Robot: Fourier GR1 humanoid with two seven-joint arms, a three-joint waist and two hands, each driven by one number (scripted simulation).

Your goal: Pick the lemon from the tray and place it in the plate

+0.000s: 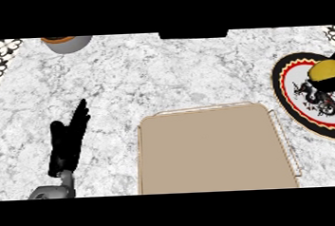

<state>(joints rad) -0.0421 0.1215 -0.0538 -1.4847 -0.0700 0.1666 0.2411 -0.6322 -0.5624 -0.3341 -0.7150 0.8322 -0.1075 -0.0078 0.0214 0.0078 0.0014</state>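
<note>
Flat tan rectangular tray (214, 148) sits bare nearest the robot; left hand (66, 140) rests beside it, fingers straight and together. Farther right, right hand (332, 81) curls round the yellow lemon (326, 70) over the round black-rimmed patterned plate (295, 71); releasing this near the rim risks a roll-off

- The right hand (332, 81) holds the yellow lemon (327, 70) over the plate (290, 88).
- The tan tray (210, 148) sits on the bench (161, 72).
- The left hand (68, 138) rests open, fingers up.
</note>
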